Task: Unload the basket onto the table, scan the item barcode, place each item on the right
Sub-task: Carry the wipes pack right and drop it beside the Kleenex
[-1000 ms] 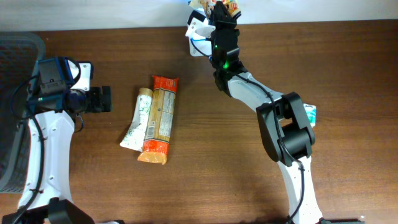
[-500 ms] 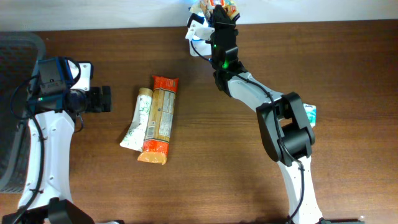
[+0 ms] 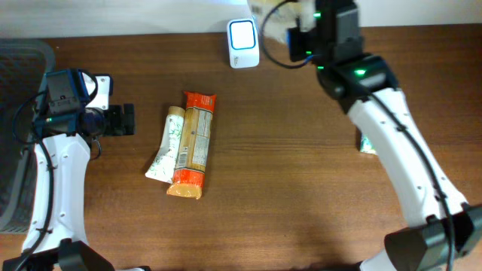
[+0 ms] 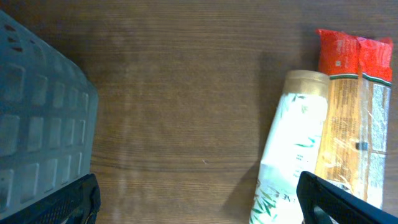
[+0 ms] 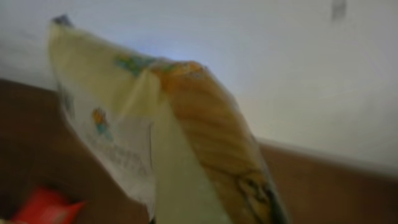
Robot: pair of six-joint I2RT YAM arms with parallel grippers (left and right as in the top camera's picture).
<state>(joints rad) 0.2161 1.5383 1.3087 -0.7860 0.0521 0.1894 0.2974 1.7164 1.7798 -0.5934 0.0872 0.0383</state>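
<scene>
Badly blurred in the right wrist view: a pale yellow packet (image 5: 168,143) with an orange-brown panel, filling most of the frame, lower end cut off by the picture edge. Own fingers not made out there. From overhead, the same packet (image 3: 277,21) washed out by glare at the far edge of the worktop (image 3: 286,211), just right of the white scanner (image 3: 243,34). Clamped in the right pincer (image 3: 295,30), jaws together on it.

Partly hidden under the right arm: a small teal item (image 3: 367,141), only a sliver showing. Cut off at the left edge: a grey basket (image 3: 19,56).

Left pincer (image 3: 120,120) spread wide and holding nothing, near the basket. Only its dark fingertips (image 4: 62,202) showing in the bottom corners of the left wrist view.

Counted: two arms, one scanner, one basket, one teal item. Three packaged goods: the held packet, one white tube (image 3: 167,147) with green leaf print, and one orange packet (image 3: 194,147). The tube and orange packet lying side by side, touching, mid-worktop.

Print on the tube and the orange packet too small to read; print on the held packet too blurred.
</scene>
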